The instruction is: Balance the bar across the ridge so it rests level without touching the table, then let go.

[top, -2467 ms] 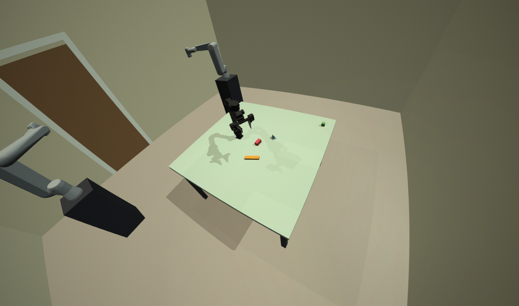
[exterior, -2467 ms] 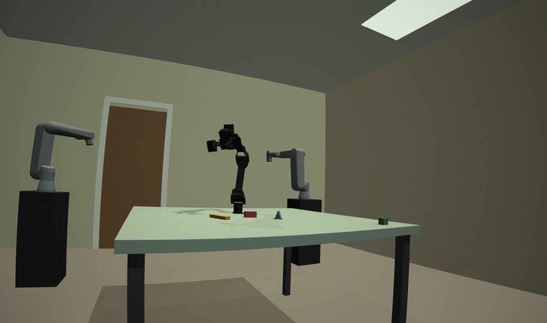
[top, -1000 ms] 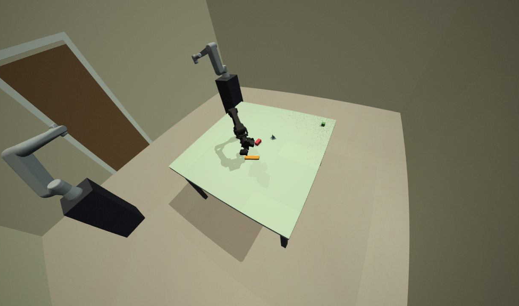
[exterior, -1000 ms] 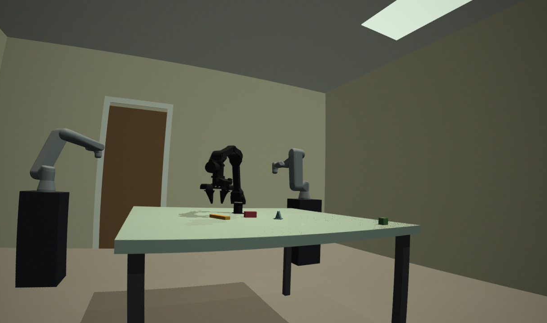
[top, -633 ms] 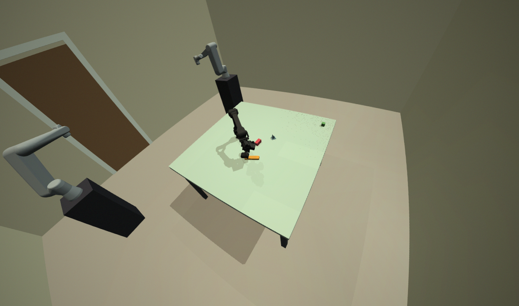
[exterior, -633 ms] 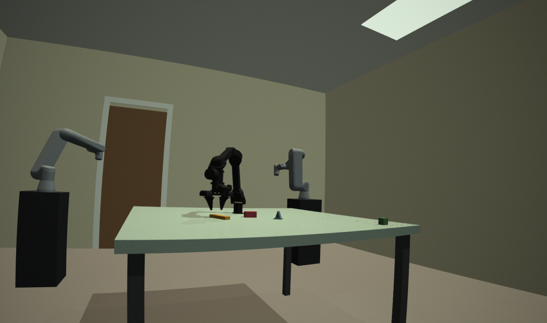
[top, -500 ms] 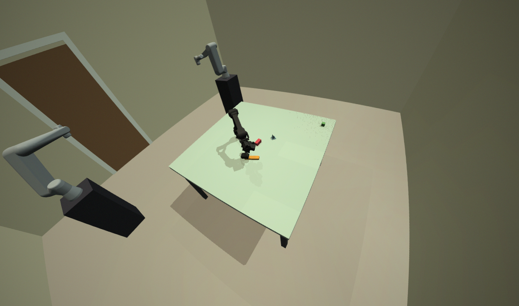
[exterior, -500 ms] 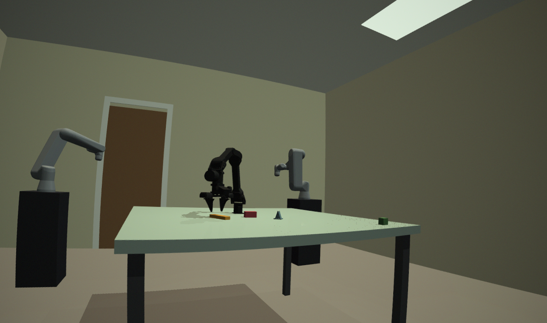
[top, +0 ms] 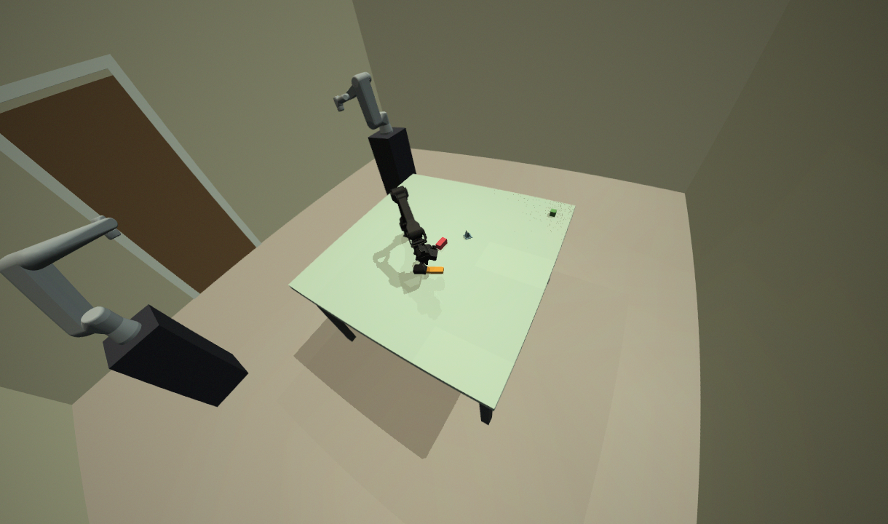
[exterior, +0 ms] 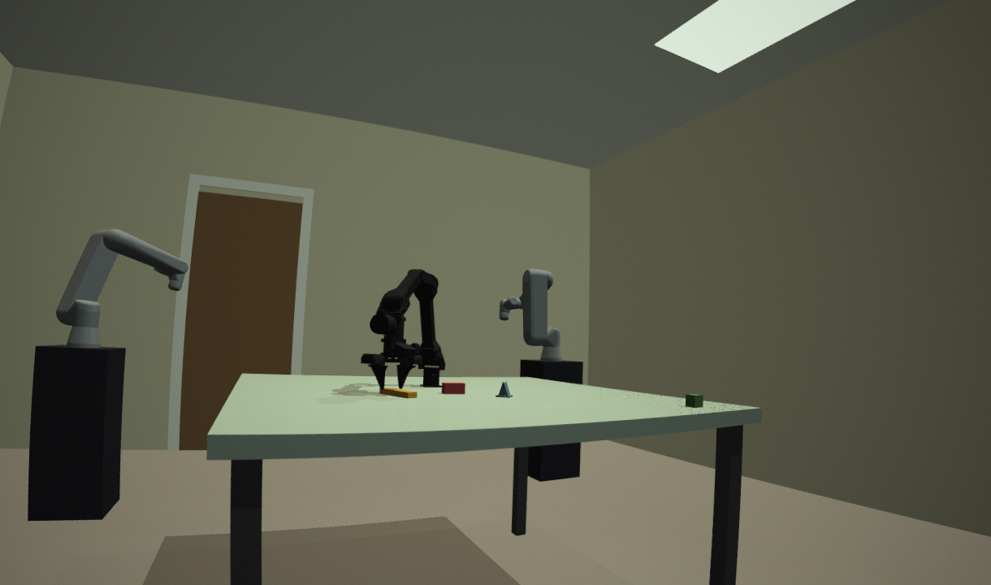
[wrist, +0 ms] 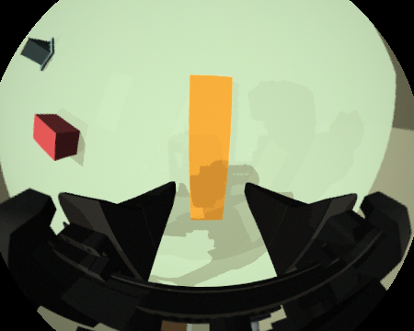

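The orange bar (top: 436,269) (exterior: 400,392) (wrist: 210,119) lies flat on the table (top: 369,260) (exterior: 484,431). My gripper (exterior: 391,388) (wrist: 211,187) is open, pointing down just above the bar's near end. In the wrist view the near end shows between the two fingertips, with a gap on each side. In the top view the gripper hides that end of the bar. The ridge, a small dark blue-grey wedge on a thin base (top: 467,235) (exterior: 504,390) (wrist: 38,51), stands apart from the bar, with nothing on it.
A red block (top: 441,243) (exterior: 453,388) (wrist: 55,137) lies between the gripper and the ridge, a little to the side. A green cube (top: 552,212) (exterior: 694,400) sits near a far table corner. Two grey arms (top: 367,100) (exterior: 92,279) stand on black pedestals off the table.
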`<state>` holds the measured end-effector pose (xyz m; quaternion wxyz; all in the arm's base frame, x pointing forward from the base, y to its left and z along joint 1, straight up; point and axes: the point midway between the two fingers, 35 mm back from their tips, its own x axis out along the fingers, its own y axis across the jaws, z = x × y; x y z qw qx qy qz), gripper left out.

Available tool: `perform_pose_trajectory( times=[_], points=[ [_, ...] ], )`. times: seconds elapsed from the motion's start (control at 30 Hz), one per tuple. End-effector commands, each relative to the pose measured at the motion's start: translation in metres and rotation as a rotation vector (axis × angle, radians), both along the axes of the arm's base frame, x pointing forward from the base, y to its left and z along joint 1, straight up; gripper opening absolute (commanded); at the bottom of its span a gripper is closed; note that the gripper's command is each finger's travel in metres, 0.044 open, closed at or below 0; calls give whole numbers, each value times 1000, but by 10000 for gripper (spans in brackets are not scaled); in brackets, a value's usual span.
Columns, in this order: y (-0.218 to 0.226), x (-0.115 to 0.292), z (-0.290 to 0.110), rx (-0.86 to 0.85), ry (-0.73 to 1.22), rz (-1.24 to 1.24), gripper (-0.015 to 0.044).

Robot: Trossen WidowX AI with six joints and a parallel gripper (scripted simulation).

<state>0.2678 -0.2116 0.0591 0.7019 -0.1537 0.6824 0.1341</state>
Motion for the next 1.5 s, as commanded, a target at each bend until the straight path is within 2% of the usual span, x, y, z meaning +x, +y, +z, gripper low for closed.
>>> perform_pose_trajectory(
  times=[0.0,0.57,0.77,1.03,1.17,1.47],
  points=[
    [1,-3,-10,4,11,4,315],
    [1,-3,-11,4,11,4,315],
    [1,-1,-9,5,7,0,157],
    [1,-1,-9,5,7,0,104],
    [1,-1,-3,5,7,0,0],
    [-1,0,20,5,8,1,0]
  ],
)
